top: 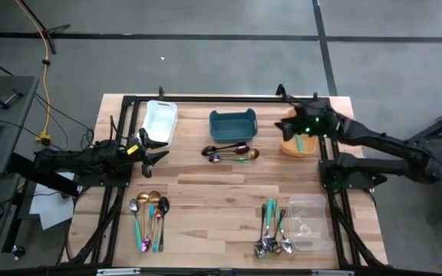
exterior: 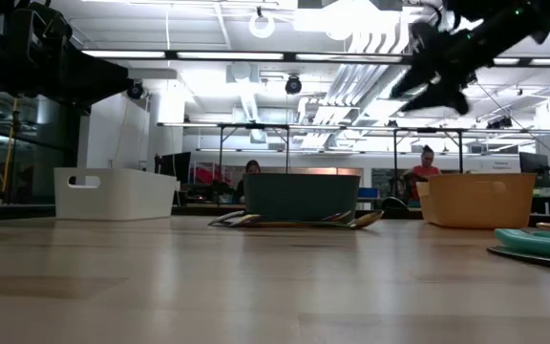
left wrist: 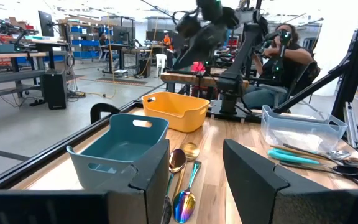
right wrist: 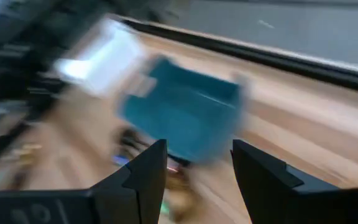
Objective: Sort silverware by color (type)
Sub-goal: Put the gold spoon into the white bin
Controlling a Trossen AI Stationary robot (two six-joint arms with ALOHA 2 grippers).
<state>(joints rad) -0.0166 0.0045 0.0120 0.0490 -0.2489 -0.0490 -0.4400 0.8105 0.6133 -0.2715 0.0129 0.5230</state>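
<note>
The silverware lies in three groups on the wooden table. Gold, black and purple spoons (top: pixel 230 152) lie just before the teal bin (top: pixel 232 125). A mixed group (top: pixel 150 218) lies near-left, and another (top: pixel 272 230) lies near-right beside the clear bin (top: pixel 308 222). My left gripper (top: pixel 158 149) is open and empty at the table's left, pointing toward the middle spoons (left wrist: pixel 180 168). My right gripper (top: pixel 288 124) is open and empty, raised above the orange bin (top: pixel 298 142). In its wrist view (right wrist: pixel 197 155) nothing sits between its fingers.
A white bin (top: pixel 159 119) stands at the far left, next to the teal bin. A black frame rail (top: pixel 206 99) runs along the table's far edge and down both sides. People sit beyond the table (exterior: pixel 426 162). Bare wood (top: pixel 221 207) lies between the two near groups.
</note>
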